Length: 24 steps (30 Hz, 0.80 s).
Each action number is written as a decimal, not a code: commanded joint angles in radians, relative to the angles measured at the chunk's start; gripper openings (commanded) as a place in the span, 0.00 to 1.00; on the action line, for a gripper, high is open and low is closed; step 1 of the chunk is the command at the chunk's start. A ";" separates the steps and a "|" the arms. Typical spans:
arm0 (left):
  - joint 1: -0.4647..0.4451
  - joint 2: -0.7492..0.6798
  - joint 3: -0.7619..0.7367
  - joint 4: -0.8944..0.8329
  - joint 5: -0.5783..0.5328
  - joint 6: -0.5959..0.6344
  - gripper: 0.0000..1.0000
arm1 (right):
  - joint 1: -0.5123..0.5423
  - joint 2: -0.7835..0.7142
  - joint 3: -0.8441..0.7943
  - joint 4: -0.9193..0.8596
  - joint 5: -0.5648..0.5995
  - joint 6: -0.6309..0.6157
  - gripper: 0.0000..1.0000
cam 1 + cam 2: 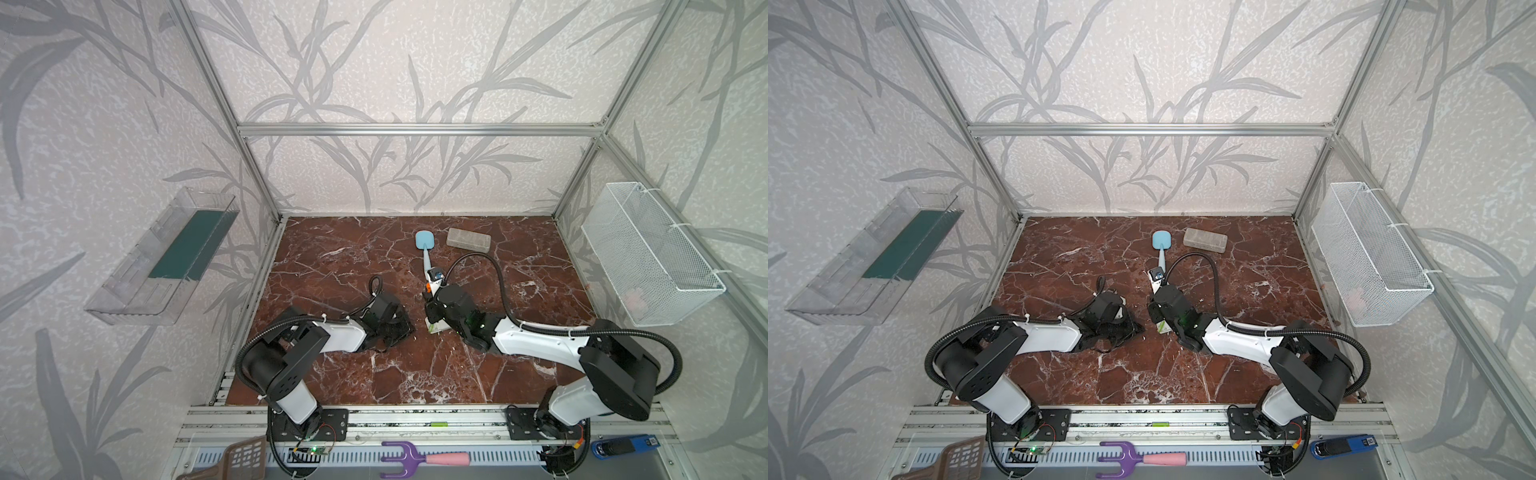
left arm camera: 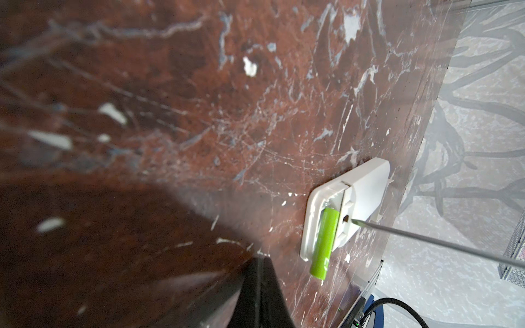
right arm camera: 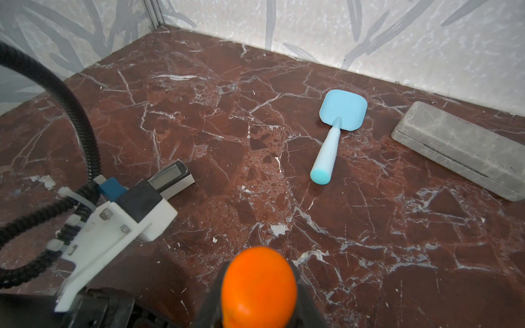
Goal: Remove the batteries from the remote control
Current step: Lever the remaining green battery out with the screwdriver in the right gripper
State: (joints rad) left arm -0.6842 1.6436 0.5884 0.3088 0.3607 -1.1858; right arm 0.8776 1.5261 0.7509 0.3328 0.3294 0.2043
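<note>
Left wrist view: we'd pinch the likely light, slick battery (image 2: 325,241) by its free end; left fingers (image 2: 258,295) together, right fingers (image 3: 308,306) clamped on the screwdriver (image 3: 258,284).

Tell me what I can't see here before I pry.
- Any second battery: left wrist view, the cover hides the bay beside the visible battery.
- Remote: both top views, the right arm covers most of it.
- Screwdriver tip: right wrist view, out of frame.

Lime-green battery (image 2: 325,241); white remote (image 2: 309,227); orange screwdriver (image 3: 258,284); red-brown marbled table (image 2: 199,127)
</note>
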 commanded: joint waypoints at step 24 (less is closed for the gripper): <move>-0.005 0.038 0.016 0.009 -0.005 0.000 0.07 | -0.026 0.035 0.017 -0.007 -0.134 -0.012 0.00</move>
State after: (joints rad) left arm -0.6853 1.6669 0.6014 0.3305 0.3676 -1.1862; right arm 0.8593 1.5814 0.7731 0.3214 0.2550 0.1284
